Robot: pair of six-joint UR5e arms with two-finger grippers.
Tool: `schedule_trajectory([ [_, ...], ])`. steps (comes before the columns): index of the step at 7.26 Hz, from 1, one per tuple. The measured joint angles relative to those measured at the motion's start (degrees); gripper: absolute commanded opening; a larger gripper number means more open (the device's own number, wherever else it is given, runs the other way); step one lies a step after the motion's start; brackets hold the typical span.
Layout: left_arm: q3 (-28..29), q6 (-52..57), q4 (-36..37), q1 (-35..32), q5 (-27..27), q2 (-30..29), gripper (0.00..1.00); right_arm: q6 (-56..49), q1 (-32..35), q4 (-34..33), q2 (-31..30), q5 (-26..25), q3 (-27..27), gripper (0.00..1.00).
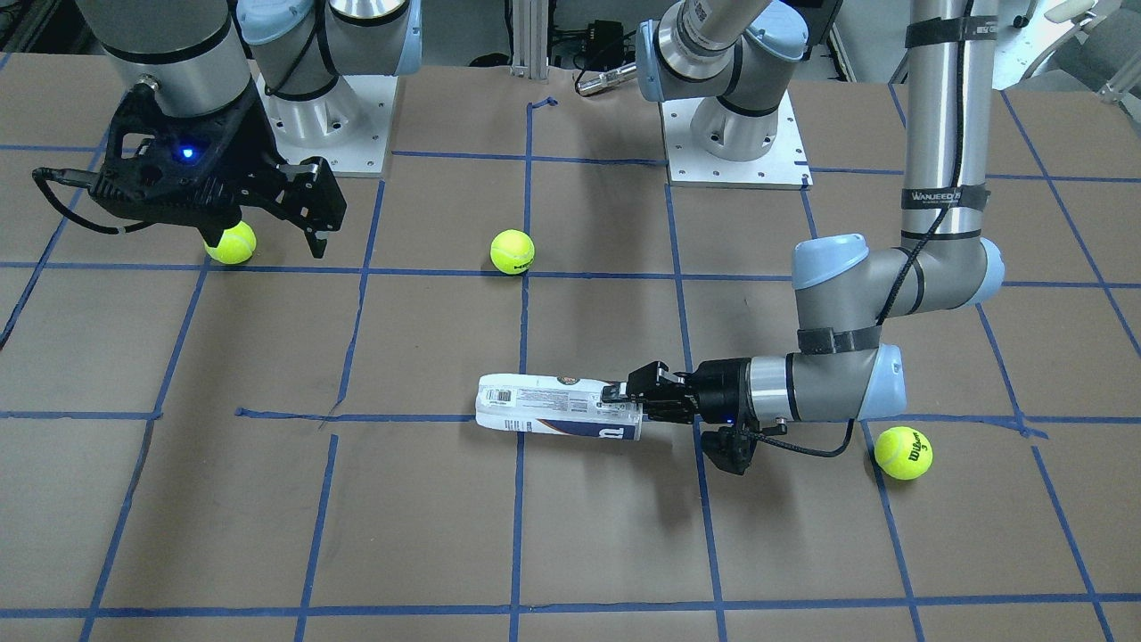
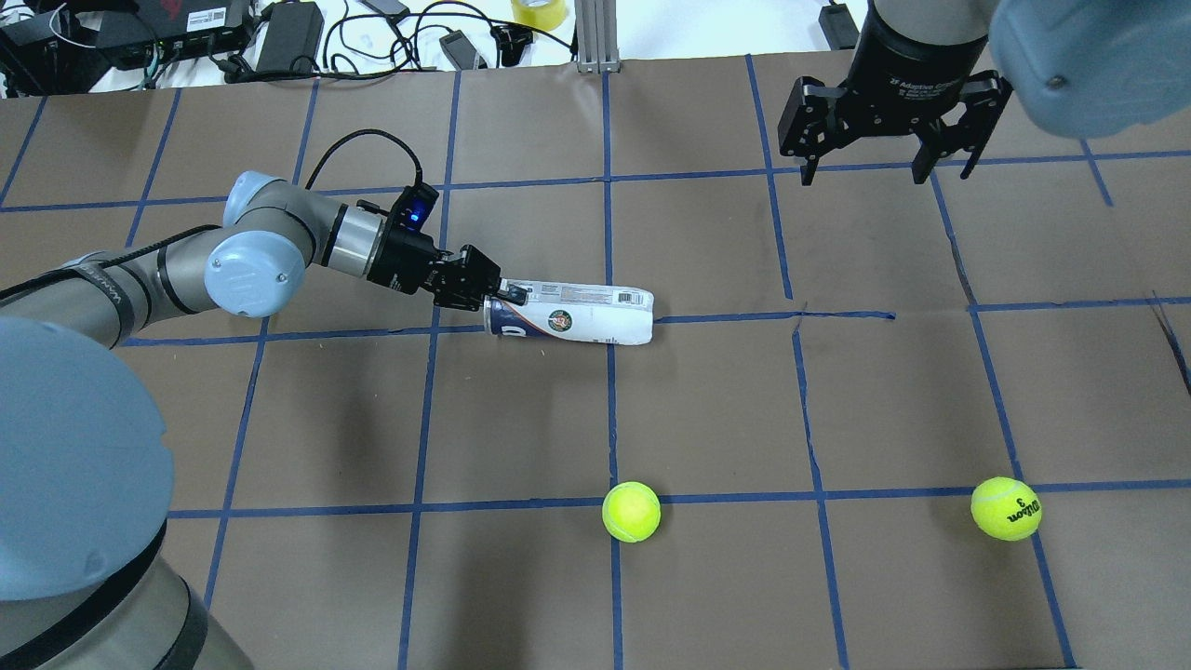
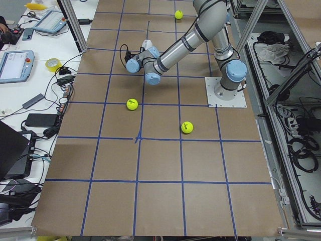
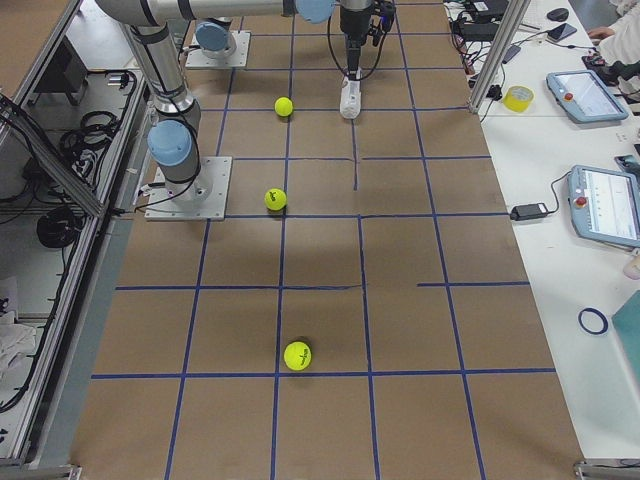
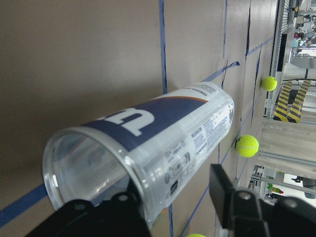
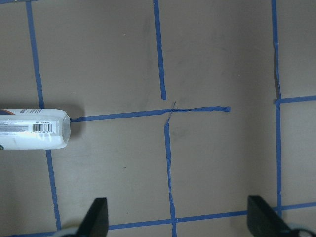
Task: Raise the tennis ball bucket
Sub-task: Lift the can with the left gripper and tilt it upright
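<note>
The tennis ball bucket (image 1: 548, 410) lies on its side near the table's middle, a clear can with a white and navy label. It also shows in the overhead view (image 2: 582, 321) and the left wrist view (image 5: 163, 133). My left gripper (image 1: 624, 406) reaches in low and level and is closing on the can's open end (image 2: 498, 302). In the left wrist view the black fingers (image 5: 237, 207) sit at the rim, and the open end looks slightly raised. My right gripper (image 2: 889, 172) hangs open and empty, high over the table.
Three yellow-green tennis balls lie loose: one mid-table (image 1: 512, 251), one behind the right gripper (image 1: 231, 242), one beside the left arm's elbow (image 1: 903, 453). The table is brown board with a blue tape grid (image 2: 605, 233). Cables and gear lie past the far edge (image 2: 279, 28).
</note>
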Motion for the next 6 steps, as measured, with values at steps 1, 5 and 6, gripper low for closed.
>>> schedule_trajectory([
  [1, 0.11, -0.35, 0.10, -0.06, -0.19, 0.81, 0.00, -0.70, -0.18, -0.56, 0.03, 0.66, 0.00, 1.00],
  [5, 3.53, -11.10, 0.61, -0.52, -0.41, 5.49, 0.00, -0.91, -0.71, -2.29, -0.12, 2.62, -0.42, 1.00],
  [6, 5.98, -14.90, 0.70, -0.98, 1.07, 6.94, 0.00, -0.82, -0.72, -2.31, -0.14, 2.59, -0.44, 1.00],
])
